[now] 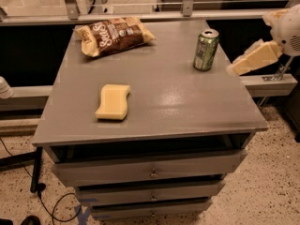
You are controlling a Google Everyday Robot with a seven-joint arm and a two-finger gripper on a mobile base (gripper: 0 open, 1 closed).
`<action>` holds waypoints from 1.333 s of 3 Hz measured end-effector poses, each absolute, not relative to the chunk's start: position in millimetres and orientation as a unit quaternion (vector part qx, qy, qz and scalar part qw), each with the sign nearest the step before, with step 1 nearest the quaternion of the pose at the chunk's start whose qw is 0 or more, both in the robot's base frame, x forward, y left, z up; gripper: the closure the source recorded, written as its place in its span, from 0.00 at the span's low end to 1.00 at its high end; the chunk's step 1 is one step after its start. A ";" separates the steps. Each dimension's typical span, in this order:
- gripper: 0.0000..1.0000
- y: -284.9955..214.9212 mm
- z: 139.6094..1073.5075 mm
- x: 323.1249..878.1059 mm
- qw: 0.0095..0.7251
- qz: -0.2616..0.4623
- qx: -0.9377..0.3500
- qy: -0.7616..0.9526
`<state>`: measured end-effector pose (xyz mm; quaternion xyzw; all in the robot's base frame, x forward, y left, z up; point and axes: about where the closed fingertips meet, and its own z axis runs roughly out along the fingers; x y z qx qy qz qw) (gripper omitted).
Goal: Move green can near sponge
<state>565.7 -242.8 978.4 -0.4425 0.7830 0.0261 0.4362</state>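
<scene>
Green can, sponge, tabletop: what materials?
Green can: likely aluminium, shiny silver top. Sponge: probably foam, matte pale yellow. Tabletop: smooth grey, faint glare; painted metal or laminate, unclear. Gripper hangs right of the can, beyond the table edge.
</scene>
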 end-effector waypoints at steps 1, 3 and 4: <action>0.00 -246.0 962.4 609.3 0.483 0.056 -0.396 0.779; 0.00 -243.1 926.9 670.1 0.537 0.108 -0.335 0.767; 0.00 -236.6 911.8 693.3 0.557 0.136 -0.313 0.757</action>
